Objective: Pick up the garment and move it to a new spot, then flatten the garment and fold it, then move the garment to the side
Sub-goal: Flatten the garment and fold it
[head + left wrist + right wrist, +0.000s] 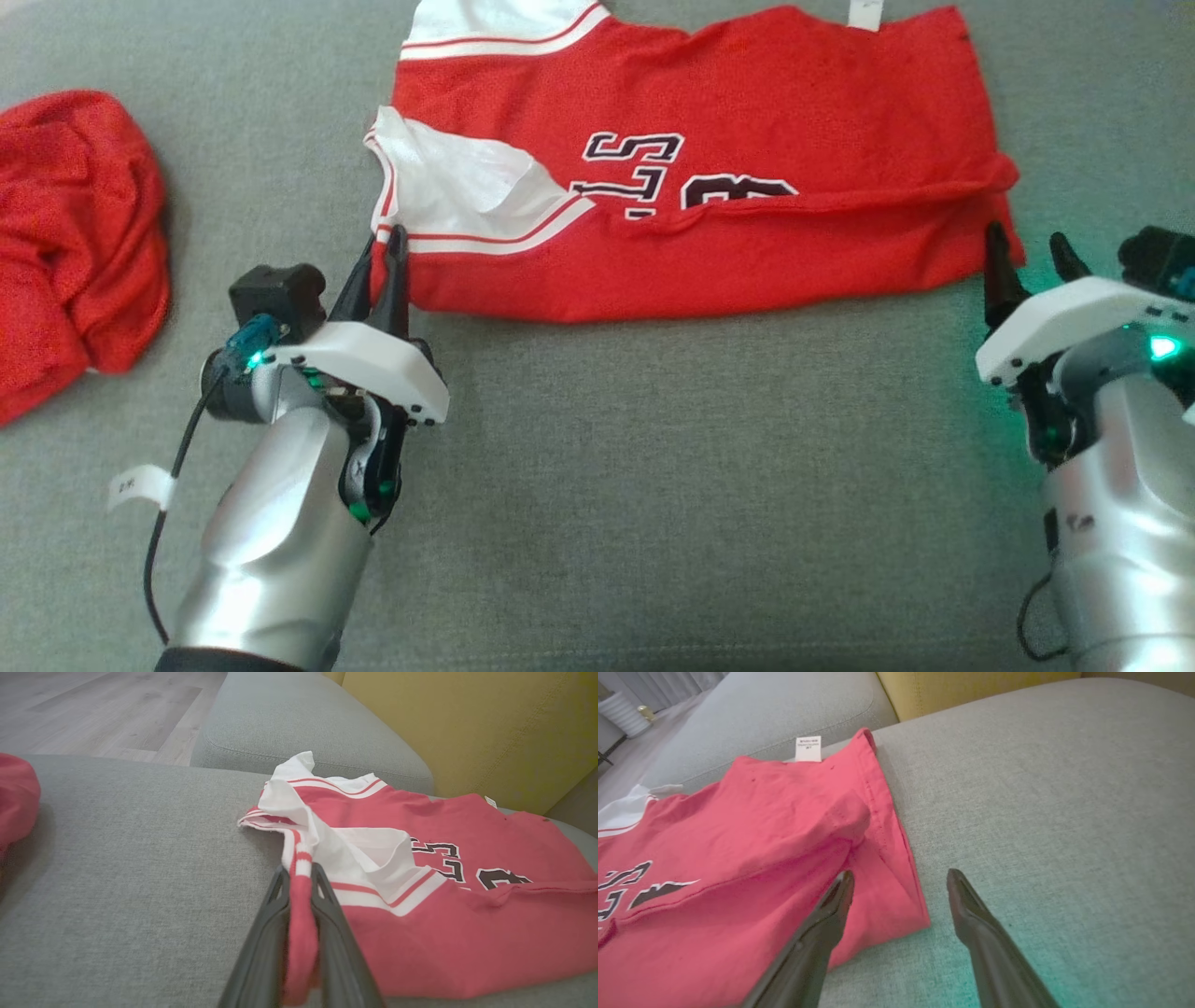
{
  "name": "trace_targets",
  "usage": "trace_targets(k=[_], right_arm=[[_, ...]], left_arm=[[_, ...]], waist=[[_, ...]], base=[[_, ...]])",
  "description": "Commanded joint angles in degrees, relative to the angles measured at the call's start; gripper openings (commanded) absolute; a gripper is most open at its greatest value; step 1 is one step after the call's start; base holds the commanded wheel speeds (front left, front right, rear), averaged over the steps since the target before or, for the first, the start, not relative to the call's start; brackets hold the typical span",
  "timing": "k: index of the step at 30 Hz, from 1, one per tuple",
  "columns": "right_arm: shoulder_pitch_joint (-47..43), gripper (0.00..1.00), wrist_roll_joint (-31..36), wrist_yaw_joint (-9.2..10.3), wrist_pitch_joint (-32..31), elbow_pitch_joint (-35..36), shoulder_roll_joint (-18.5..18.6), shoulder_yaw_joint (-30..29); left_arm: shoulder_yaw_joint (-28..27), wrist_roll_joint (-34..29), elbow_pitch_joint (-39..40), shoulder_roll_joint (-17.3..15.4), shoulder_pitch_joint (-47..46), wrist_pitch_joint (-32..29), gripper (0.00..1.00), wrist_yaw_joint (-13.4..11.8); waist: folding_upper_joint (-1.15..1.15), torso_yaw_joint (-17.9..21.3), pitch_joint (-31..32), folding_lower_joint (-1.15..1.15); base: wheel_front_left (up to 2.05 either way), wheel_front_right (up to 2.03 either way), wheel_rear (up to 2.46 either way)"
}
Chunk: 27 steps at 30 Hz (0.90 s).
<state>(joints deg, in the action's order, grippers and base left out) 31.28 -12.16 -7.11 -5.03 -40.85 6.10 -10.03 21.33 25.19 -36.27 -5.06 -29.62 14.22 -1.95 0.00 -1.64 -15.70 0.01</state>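
Note:
The garment (747, 140) is a red jersey with white striped trim and dark numbers, spread across the grey cushion. My left gripper (381, 250) is shut on the garment's near left corner by the white armhole. In the left wrist view the red and white hem (301, 896) is pinched between the two dark fingers (268, 924). My right gripper (1032, 252) stands open at the garment's near right corner. In the right wrist view one finger lies over the red cloth (738, 849), the other (971, 914) over bare cushion, and the corner sits between them.
A second crumpled red cloth (75, 243) lies at the far left of the grey cushion (653, 485). A white tag (140, 485) hangs by my left arm's cable. A yellow backrest (467, 728) rises behind the sofa, with wooden floor (93, 709) beyond it.

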Motion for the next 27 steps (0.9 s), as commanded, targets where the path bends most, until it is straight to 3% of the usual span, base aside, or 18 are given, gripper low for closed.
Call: trace_targets(k=[1,10,12,13,27], right_arm=[[2.2,1.00,0.4,-0.37,-0.5,0.9,0.4,0.7],[6.8,1.00,-1.1,-0.37,-5.2,-4.8,3.2,3.0],[7.6,0.04,-3.0,-0.37,-6.2,-5.5,3.5,4.0],[7.9,0.00,-3.7,-0.37,-6.4,-5.6,3.9,4.4],[4.9,0.00,-9.4,-0.37,-7.0,-4.3,10.0,12.4]], left_arm=[[-1.7,-0.7,2.1,-0.8,-1.4,0.7,0.00,0.1],[-1.7,-0.5,2.5,-0.6,-2.6,0.8,0.00,0.2],[-1.7,-0.5,2.3,-0.7,-3.0,0.8,0.00,0.2],[-1.7,-0.5,2.3,-0.7,-3.1,0.8,0.00,0.2],[-2.0,0.1,-0.5,-2.6,-1.6,0.7,0.00,0.6]], waist=[[0.00,-0.5,-0.6,-0.01],[0.00,-1.1,-2.3,-0.01],[0.00,-1.1,-2.4,-0.01],[0.00,-1.1,-2.4,-0.01],[0.00,0.4,2.4,-0.01]], base=[[0.00,0.00,0.00],[0.00,0.00,0.00],[0.00,0.00,0.00],[0.00,0.00,0.00],[0.00,0.00,0.00]])
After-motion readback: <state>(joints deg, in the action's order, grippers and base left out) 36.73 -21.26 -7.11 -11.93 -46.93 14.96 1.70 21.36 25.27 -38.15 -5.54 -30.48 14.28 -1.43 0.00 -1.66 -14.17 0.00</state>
